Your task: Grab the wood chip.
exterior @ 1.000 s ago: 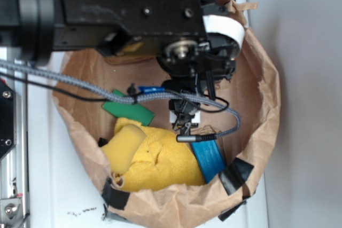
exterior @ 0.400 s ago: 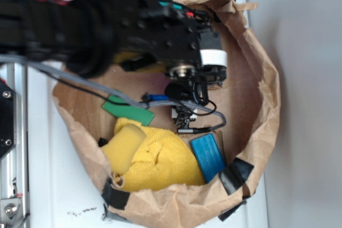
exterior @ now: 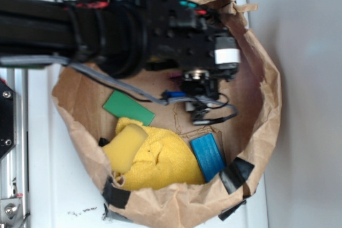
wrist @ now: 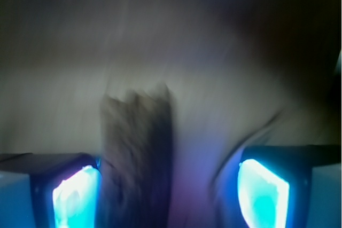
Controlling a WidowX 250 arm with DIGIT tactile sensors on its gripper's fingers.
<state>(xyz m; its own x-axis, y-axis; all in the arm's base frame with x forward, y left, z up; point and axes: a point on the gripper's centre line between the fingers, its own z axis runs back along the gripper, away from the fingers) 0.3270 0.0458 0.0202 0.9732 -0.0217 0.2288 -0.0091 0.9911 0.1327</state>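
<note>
Reaching into the brown paper bag [exterior: 256, 105] from the left of the exterior view, the black robot arm [exterior: 107, 30] covered the upper half of the bag's interior. The hand [exterior: 196, 111] hung low over the bag's floor, with a grey cable [exterior: 128, 90] looping beside it.

In the wrist view, the hand [wrist: 171, 190] stood released: its two fingers [wrist: 75, 193], glowing blue at their inner faces, were spread well apart at the lower corners. The wood chip [wrist: 138, 153] lay between them as a dark brown, rough sliver with a jagged far end. It sat just beside the finger at the left of that picture and apart from the finger at the right. The picture was blurred, so contact with the nearer finger could not be confirmed. The wood chip could not be made out in the exterior view.

The bag also held:
- a flat green block [exterior: 128, 108], left of the hand;
- a yellow sponge [exterior: 124, 148] resting on a yellow cloth [exterior: 165, 164];
- a blue ridged block [exterior: 207, 156], below the hand.

The bag rested on a white surface [exterior: 53, 185].
</note>
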